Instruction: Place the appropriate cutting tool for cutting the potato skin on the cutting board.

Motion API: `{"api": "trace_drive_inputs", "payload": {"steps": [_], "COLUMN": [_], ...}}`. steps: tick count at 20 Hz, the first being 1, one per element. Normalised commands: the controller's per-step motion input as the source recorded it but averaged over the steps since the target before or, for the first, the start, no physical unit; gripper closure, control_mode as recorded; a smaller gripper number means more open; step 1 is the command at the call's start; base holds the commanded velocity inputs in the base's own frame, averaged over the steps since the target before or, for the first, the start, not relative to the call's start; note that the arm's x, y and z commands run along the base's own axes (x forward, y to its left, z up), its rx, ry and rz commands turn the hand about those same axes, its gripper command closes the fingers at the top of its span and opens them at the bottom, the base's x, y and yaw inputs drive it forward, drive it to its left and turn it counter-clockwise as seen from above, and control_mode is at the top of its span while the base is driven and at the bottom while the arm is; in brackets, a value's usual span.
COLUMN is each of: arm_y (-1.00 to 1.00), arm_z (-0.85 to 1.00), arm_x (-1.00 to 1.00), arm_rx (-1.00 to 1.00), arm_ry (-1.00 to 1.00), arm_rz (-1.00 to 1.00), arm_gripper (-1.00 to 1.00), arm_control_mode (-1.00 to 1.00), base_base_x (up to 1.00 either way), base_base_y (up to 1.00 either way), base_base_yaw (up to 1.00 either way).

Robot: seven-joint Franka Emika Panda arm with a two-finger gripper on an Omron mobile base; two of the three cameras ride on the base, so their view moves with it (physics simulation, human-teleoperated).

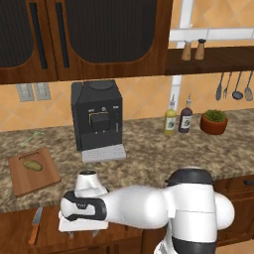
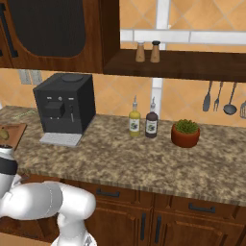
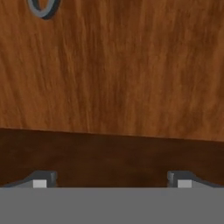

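Observation:
The reddish-brown cutting board lies on the counter at the left, with the small potato on its far half; both also show at the left edge of the right base view, board and potato. My gripper reaches down into the open drawer below the counter edge. In the hand view the gripper is open, fingertips wide apart over the bare wooden drawer floor. A grey curved metal piece, apparently part of the peeler, shows at the top left edge.
An orange-handled knife lies in the drawer, left of my hand. On the counter stand a black coffee machine, two bottles and a potted plant. Utensils hang on the wall at the right.

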Motion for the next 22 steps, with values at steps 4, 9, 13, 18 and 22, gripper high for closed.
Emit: {"api": "trace_drive_inputs", "payload": {"steps": [4,9,13,18,22], "arm_y": [0.00,0.00,0.00,0.14,0.44], "arm_z": [-0.04,0.00,0.00,0.04,0.13], "arm_x": [-0.72,-0.80,-0.79,-0.29,0.61], "arm_rx": [0.00,0.00,0.00,0.01,-0.03], "arm_ry": [0.00,0.03,0.12,0.04,-0.14], "arm_rz": [0.00,0.00,0.00,-0.04,-0.09], "arm_gripper": [-1.00,-1.00,-1.00,-1.00,-1.00], "arm_control_mode": [-1.00,-1.00,-1.00,-1.00,-1.00], "base_base_x": [0.00,0.00,0.00,0.00,0.00], "base_base_y": [0.00,0.00,0.00,0.00,0.00], "base_base_yaw": [0.00,0.00,0.00,0.00,0.00]}}
